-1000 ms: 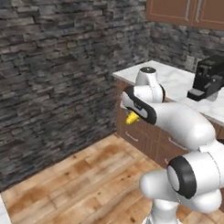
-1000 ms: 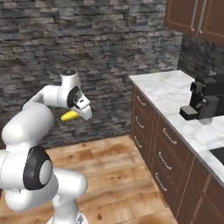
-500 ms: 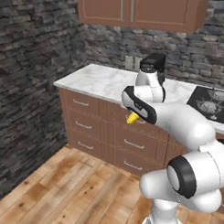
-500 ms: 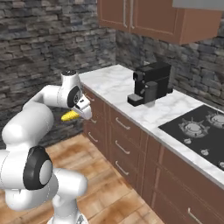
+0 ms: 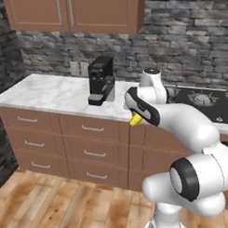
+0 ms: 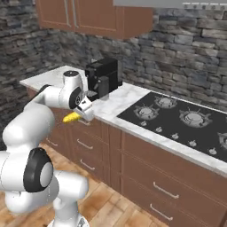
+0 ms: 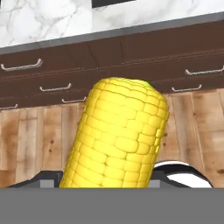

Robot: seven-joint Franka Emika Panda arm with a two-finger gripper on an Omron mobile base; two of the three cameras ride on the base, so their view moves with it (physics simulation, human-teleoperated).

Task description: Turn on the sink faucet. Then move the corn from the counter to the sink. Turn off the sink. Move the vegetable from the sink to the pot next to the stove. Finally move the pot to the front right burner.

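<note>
While the arm is folded back in front of the cabinets, each line below tells one part.

Gripper: the gripper (image 5: 136, 116) is clamped on the corn (image 5: 134, 119), with the yellow tip poking out beneath the hand.
Corn, place: carried in the air, off the counter (image 5: 50, 92), level with the top drawer fronts and just in front of them.
Corn, close up: the hand view has the cob (image 7: 117, 135) rising from between the fingers, its blunt end pointing toward the drawers and the plank floor.
Counter: white marble-look top with grey veins running left to right over brown drawers with slim metal handles.
Coffee machine: a black boxy coffee machine (image 5: 101, 81) stands on the counter near the stone wall, left of the stove (image 6: 177, 122).
Stove: black cooktop set in the counter, with round grey burners and a row of small knobs along its near edge.
Room: dark rough stone wall behind, brown wall cabinets (image 5: 75, 14) above, wooden floor (image 5: 63, 206) below.
Left base view: gives the long bare stretch of counter left of the coffee machine.
Right base view: gives most of the cooktop, which the left one cuts at its right edge.
</note>
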